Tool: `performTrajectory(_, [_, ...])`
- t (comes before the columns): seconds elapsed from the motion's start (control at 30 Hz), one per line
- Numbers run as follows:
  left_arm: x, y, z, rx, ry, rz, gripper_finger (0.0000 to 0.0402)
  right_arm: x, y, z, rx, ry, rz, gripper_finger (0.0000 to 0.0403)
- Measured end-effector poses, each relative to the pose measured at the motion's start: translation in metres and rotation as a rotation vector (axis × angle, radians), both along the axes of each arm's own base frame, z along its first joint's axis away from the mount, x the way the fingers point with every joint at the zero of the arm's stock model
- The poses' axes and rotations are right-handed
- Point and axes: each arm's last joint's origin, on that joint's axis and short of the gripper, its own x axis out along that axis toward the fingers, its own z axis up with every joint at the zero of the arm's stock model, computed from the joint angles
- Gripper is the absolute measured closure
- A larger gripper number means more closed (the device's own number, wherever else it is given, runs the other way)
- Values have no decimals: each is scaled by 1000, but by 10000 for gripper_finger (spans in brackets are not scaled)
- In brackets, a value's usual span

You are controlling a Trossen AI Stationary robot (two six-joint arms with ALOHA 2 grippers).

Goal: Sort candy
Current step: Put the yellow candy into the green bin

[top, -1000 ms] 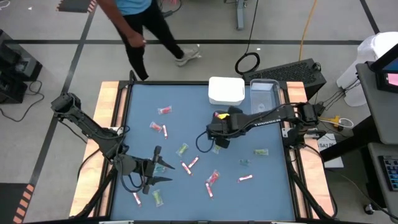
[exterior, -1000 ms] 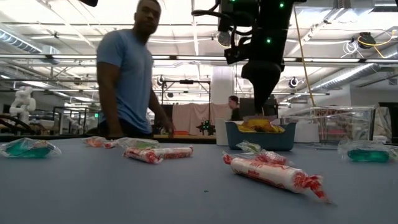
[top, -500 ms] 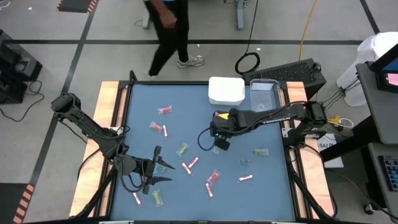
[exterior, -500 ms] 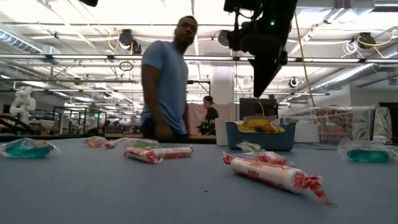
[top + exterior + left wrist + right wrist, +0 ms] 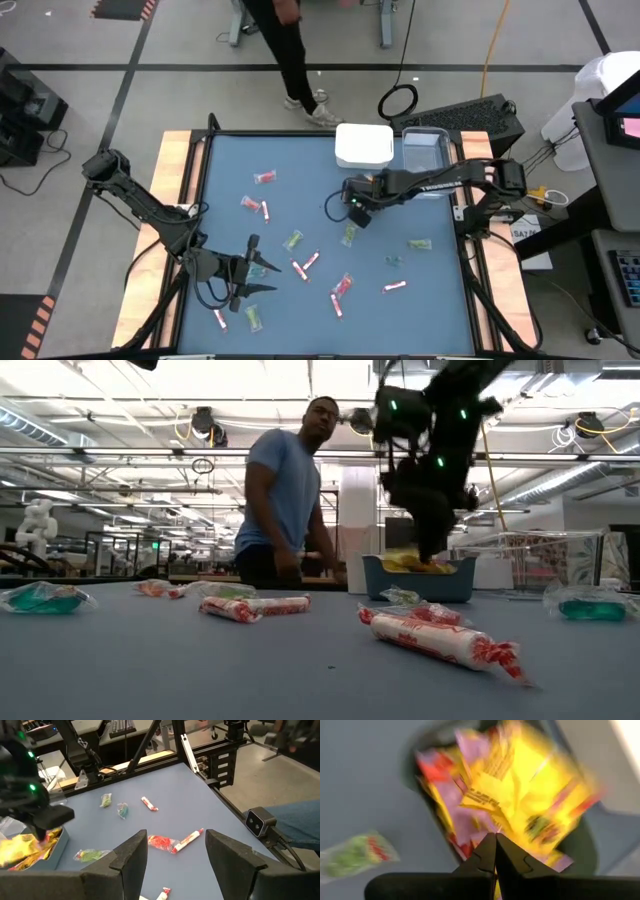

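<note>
Near your left table edge the left gripper point(image 5: 262, 278) sits with its fingers parted around nothing, a green sweet point(image 5: 266, 267) just beside them and pink-white sticks point(image 5: 306, 264) close by. Toward the middle, loose candy point(image 5: 346, 285) dots the blue table point(image 5: 225, 170). Farther right, your right gripper point(image 5: 356, 206) hangs pinched together and empty over the teal bin point(image 5: 380, 578) of yellow packets point(image 5: 520, 785).

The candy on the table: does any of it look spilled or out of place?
Yes. Many candy pieces lie scattered loose over the blue table, while only the teal container holds yellow packets. The shut right gripper hangs over that container.
</note>
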Motion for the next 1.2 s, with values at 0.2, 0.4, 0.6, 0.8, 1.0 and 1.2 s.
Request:
performTrajectory(0.2, [0,0,0,0,0,0,196,-10,2,-23,7,-9,-28,402])
performTrajectory(0.4, [0,0,0,0,0,0,196,0,8,-4,4,-47,-9,403])
performTrajectory(0.6, [0,0,0,0,0,-1,196,8,11,32,0,-49,-8,403])
performTrajectory(0.8, [0,0,0,-2,-3,-3,196,14,9,48,-57,-76,-5,403])
performTrajectory(1.0, [0,0,0,-3,-2,-3,196,14,-1,36,-111,-34,-25,403])
performTrajectory(1.2, [0,0,0,-2,-2,-4,196,14,-11,3,-107,2,-50,403])
